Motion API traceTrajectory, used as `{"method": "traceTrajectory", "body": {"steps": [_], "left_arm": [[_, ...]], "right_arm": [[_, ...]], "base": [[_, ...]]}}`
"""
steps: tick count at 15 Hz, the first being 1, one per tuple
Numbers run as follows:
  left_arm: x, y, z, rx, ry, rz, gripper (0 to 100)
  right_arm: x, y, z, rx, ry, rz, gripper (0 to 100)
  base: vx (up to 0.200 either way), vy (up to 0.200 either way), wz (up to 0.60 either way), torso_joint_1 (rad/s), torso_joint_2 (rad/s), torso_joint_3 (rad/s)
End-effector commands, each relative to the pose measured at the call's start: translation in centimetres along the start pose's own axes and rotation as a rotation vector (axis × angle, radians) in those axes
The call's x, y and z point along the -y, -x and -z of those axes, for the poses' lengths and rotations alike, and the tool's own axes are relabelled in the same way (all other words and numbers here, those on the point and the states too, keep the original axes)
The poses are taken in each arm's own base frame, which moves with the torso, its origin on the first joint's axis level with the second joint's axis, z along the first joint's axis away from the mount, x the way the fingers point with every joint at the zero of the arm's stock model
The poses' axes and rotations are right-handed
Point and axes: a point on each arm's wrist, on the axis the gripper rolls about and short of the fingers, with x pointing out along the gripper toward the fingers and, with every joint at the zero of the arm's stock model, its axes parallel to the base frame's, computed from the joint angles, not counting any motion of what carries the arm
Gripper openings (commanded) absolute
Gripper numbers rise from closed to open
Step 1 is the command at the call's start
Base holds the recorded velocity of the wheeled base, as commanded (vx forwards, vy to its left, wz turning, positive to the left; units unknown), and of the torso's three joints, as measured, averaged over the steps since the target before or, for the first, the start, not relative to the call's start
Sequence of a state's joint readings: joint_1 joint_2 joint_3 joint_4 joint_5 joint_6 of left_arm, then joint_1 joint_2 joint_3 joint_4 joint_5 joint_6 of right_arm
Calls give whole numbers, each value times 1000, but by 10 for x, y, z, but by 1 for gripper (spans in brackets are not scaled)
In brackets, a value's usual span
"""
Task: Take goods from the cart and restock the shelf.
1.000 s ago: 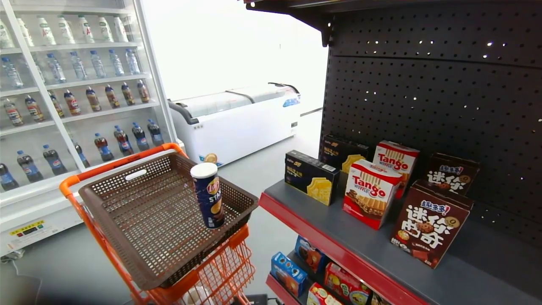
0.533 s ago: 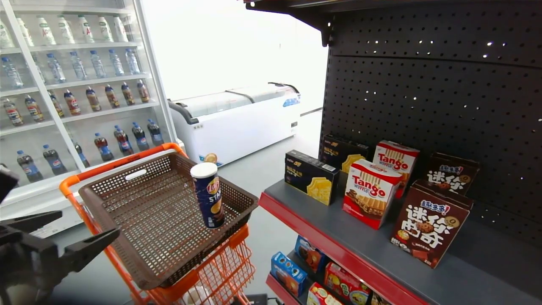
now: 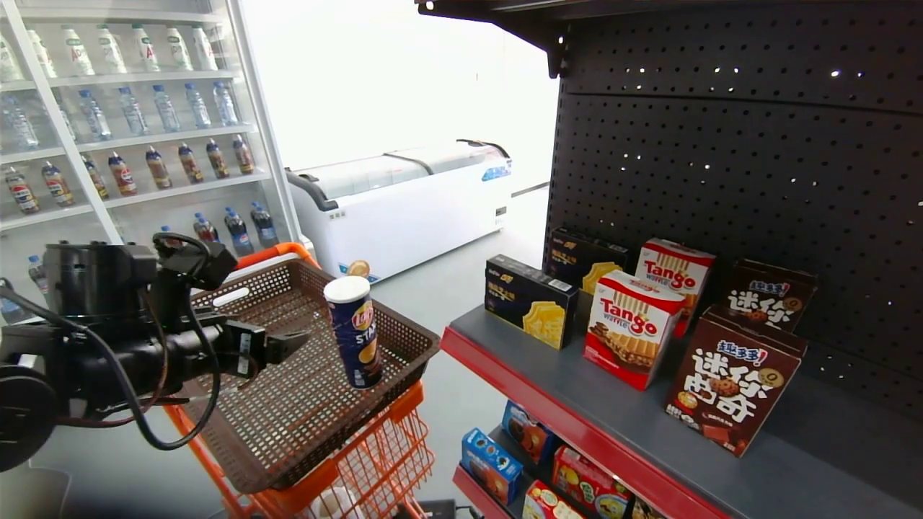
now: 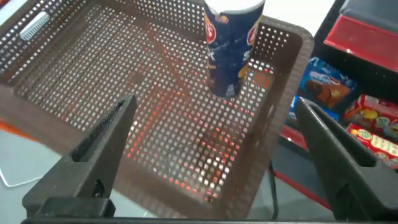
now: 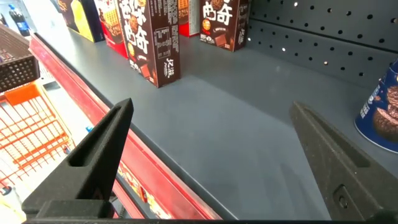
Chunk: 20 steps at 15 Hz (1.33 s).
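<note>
A blue chips can with a white lid stands upright in the brown mesh basket on top of the orange cart. My left gripper hovers over the basket just left of the can, open and holding nothing. In the left wrist view the can stands ahead of the left gripper, between the lines of its spread fingers. My right gripper hangs open and empty above the grey shelf board. Boxed snacks stand along the shelf.
A glass-door drinks cooler stands behind the cart, with a white chest freezer beyond. More goods fill the lower shelf. A blue pack and brown boxes stand on the shelf, with bare board between them.
My left arm has come up from the lower left and swung right over the basket, toward the can. The can and boxes have not moved.
</note>
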<state>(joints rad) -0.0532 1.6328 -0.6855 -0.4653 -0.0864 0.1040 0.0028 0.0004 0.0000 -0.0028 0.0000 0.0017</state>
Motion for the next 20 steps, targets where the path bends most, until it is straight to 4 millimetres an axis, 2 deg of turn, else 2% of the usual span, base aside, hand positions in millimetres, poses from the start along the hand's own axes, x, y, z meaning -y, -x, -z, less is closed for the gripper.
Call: {"method": "traceTrajectory", "body": {"steps": [1, 4, 10, 20], "left_arm": [[2, -50, 15, -70, -21, 20, 100], [1, -81, 22, -8, -43, 14, 100], [8, -123, 46, 43, -55, 25, 100], [14, -168, 52, 142, -68, 29, 100]], "right_arm": [[0, 0, 0, 1, 0, 0, 100], [0, 0, 0, 1, 0, 0, 100], [0, 0, 0, 1, 0, 0, 100], [0, 0, 0, 1, 0, 0, 100]], "base": [[0, 0, 0, 0, 0, 0], [0, 0, 0, 0, 0, 0], [0, 0, 0, 0, 0, 0], [0, 0, 0, 0, 0, 0]]}}
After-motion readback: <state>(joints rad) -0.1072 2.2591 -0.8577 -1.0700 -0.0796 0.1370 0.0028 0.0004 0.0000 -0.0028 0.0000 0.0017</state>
